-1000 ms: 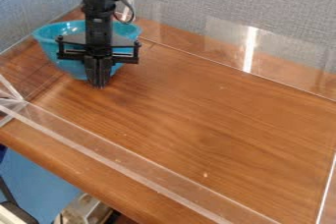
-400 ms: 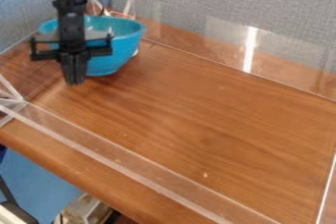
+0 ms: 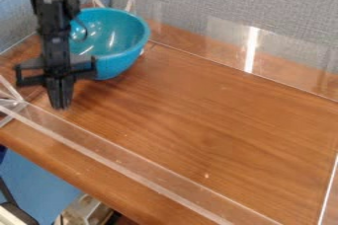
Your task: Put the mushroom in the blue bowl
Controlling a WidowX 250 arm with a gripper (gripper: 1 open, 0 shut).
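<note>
The blue bowl (image 3: 117, 41) sits at the back left of the wooden table (image 3: 211, 101), and its rim looks tipped a little toward the left. My black gripper (image 3: 59, 99) hangs just left of and in front of the bowl, low over the table, pointing straight down. Its fingers are pressed together and nothing shows between them. The arm covers the bowl's left edge. The mushroom is hidden or out of view; a pale patch inside the bowl is too blurred to name.
Clear acrylic walls ring the table: a low one along the front edge (image 3: 132, 160), a panel at the back right (image 3: 284, 51), and one at the left corner (image 3: 14, 96). Grey fabric lines the back.
The gripper has swung left and toward the front, from in front of the bowl's middle to beside its left edge. It stays shut. More of the bowl's inside shows now.
</note>
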